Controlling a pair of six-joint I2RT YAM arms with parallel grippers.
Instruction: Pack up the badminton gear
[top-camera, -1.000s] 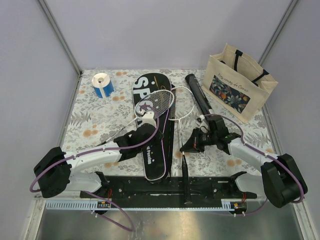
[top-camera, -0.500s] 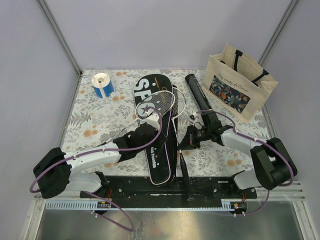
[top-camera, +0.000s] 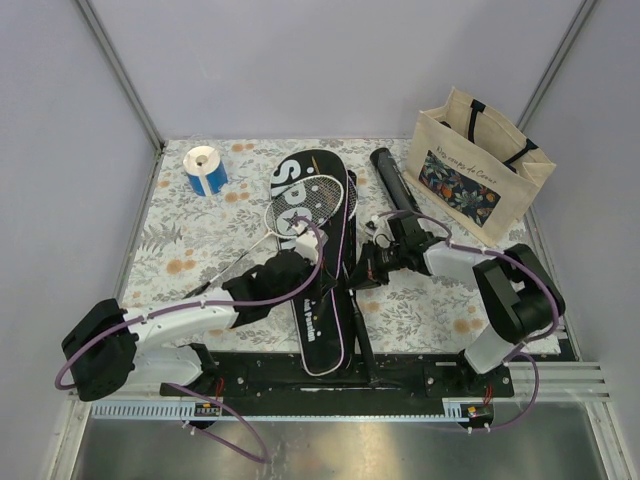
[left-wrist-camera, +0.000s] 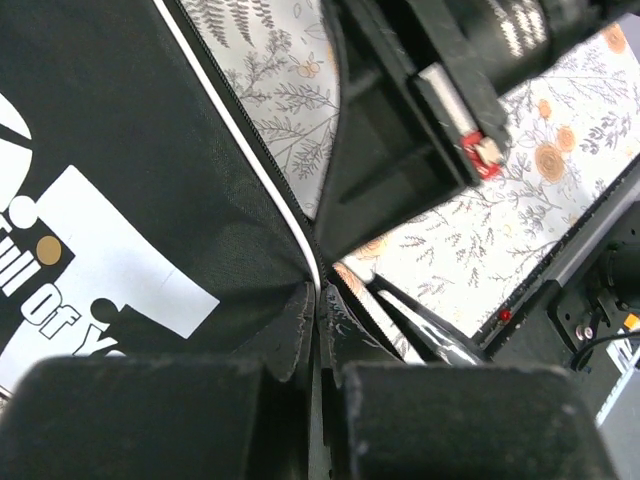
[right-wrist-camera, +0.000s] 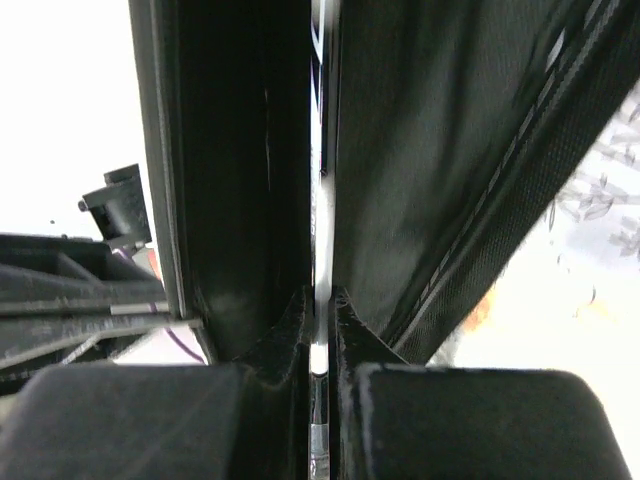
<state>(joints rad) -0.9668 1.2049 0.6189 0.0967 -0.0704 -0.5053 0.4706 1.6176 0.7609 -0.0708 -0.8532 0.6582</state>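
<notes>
Right claw (right-wrist-camera: 320, 300), pinching second racket (top-camera: 362, 345) by shaft, has swung left: head now inside SPORT case (top-camera: 318, 300). Left claw (left-wrist-camera: 318, 308) clamps case edge.

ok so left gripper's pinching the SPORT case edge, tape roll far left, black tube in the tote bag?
No: the black tube lies on the table beside the tote bag, not in it, as the top view shows. The left gripper pinching the SPORT case edge and tape roll far left are right.
</notes>
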